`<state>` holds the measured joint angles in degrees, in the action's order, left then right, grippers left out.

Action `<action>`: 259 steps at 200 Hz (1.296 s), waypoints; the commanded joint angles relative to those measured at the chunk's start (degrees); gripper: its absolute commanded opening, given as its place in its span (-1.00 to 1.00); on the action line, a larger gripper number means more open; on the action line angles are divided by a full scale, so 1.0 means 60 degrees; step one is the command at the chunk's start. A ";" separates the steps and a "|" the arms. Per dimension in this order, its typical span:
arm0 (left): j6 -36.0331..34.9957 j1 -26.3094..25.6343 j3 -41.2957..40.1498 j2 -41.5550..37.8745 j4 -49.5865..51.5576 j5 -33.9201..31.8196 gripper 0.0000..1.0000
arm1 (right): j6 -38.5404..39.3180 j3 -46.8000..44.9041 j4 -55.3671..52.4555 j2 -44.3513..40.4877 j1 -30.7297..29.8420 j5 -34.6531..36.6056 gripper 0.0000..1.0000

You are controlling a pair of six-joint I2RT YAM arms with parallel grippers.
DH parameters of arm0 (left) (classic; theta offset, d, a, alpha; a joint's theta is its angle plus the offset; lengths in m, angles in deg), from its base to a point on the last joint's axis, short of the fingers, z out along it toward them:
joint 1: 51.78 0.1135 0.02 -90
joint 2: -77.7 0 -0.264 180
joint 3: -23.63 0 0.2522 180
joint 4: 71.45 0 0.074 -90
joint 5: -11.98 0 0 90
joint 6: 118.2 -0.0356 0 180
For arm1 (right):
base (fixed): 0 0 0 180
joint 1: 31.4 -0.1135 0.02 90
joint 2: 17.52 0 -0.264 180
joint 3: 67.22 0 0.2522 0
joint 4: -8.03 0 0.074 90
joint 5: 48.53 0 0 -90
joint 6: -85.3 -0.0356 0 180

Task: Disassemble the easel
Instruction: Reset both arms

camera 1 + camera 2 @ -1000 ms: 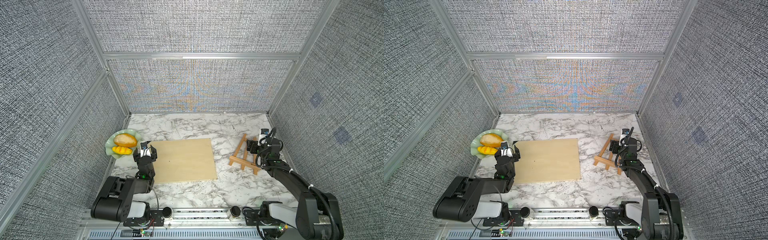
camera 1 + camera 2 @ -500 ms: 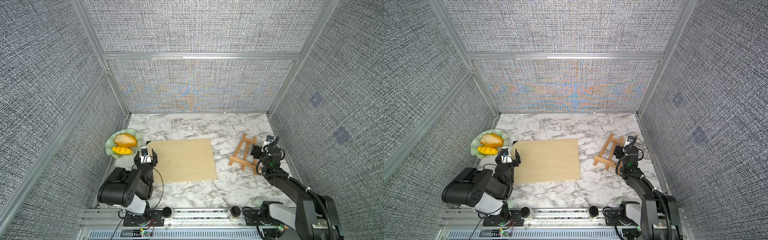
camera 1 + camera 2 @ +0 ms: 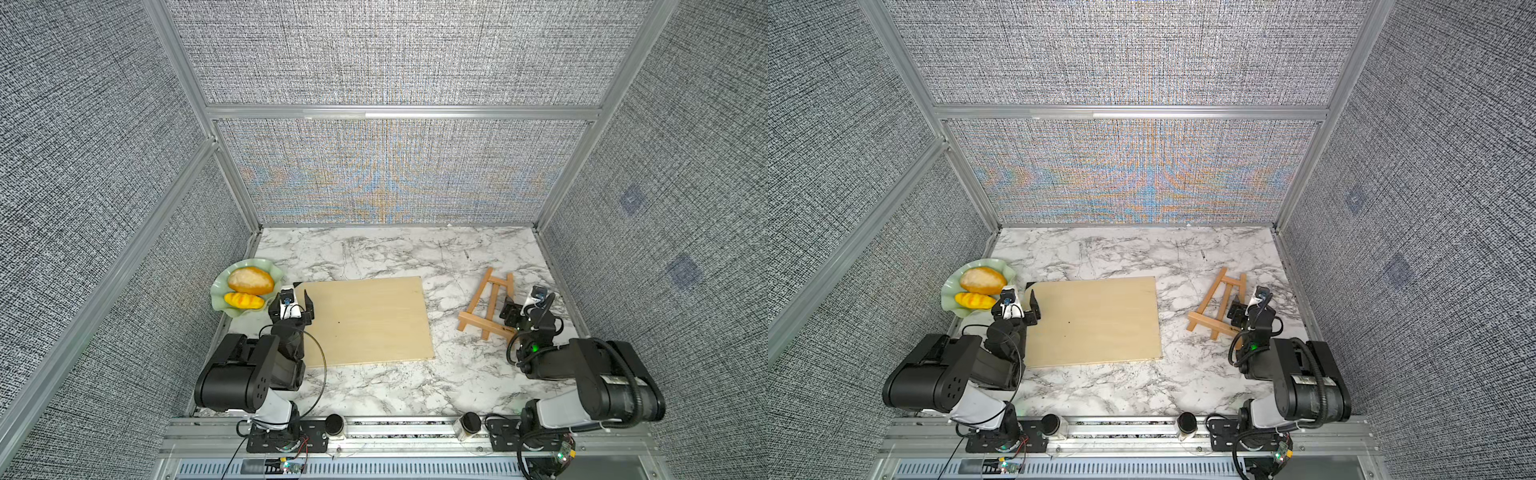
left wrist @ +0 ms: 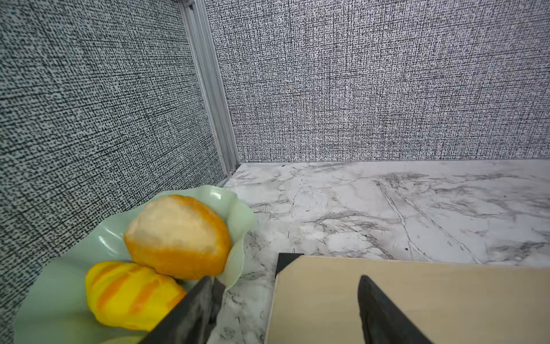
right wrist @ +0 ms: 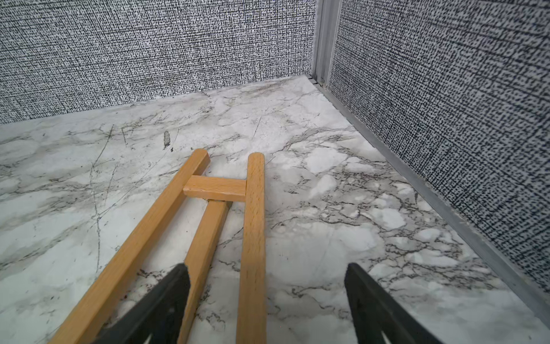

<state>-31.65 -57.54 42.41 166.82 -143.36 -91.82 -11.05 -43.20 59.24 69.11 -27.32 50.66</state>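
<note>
Left wrist view puts the green plate [image 4: 98, 238] with its two bread rolls [image 4: 178, 229] at the far left. Next to it the left gripper [image 4: 285, 280] has its jaws well apart over the corner of the pale board [image 4: 446, 297], and I see nothing between them. A dark wedge shows at that corner, and I can't tell whether it is shadow or something under the board. Moving right, both top views show the board lying flat on the marble table [image 3: 374, 257], well apart from the easel [image 3: 476, 298]. The easel lies flat near the right wall with its top toward the back. The right gripper [image 5: 266, 268] is at its near end, spread wide and gripping nothing. One leg runs between the fingers, but I can't say whether the other finger touches the slats below it. My read is that the board is off and the stand is down, so little is left if that is the job. The legs, crossbar and ledge all look joined, so pulling the parts apart has not begun. In the top views the right gripper covers the ledge's right end, and the right wrist view cuts the ledge off entirely.
</note>
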 commanded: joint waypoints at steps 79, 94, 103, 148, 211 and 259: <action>0.0343 0.0437 0.0710 -0.0117 0.1166 0.0854 0.52 | 0.0282 0.1160 -0.0664 0.0313 -0.0357 0.0460 0.98; 0.0318 0.0443 0.0691 -0.0127 0.1138 0.0836 0.62 | 0.0291 0.1158 -0.0656 0.0309 -0.0379 0.0487 0.98; 0.0307 0.0438 0.0668 -0.0143 0.1102 0.0836 0.98 | 0.0324 0.1144 -0.0668 0.0303 -0.0415 0.0540 0.98; 0.0295 0.0434 0.0635 -0.0147 0.1043 0.0834 0.99 | 0.0443 0.1133 -0.0630 0.0295 -0.0537 0.0707 0.98; 0.0293 0.0437 0.0622 -0.0172 0.1022 0.0837 0.99 | 0.0483 0.1146 -0.0631 0.0305 -0.0585 0.0747 0.98; 0.0295 0.0419 0.0633 -0.0161 0.1021 0.0836 0.99 | 0.0559 0.1176 -0.0705 0.0304 -0.0635 0.0709 0.98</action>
<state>-29.72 -55.00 46.12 166.10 -136.08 -86.92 -7.80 -36.29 54.80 70.97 -31.06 54.51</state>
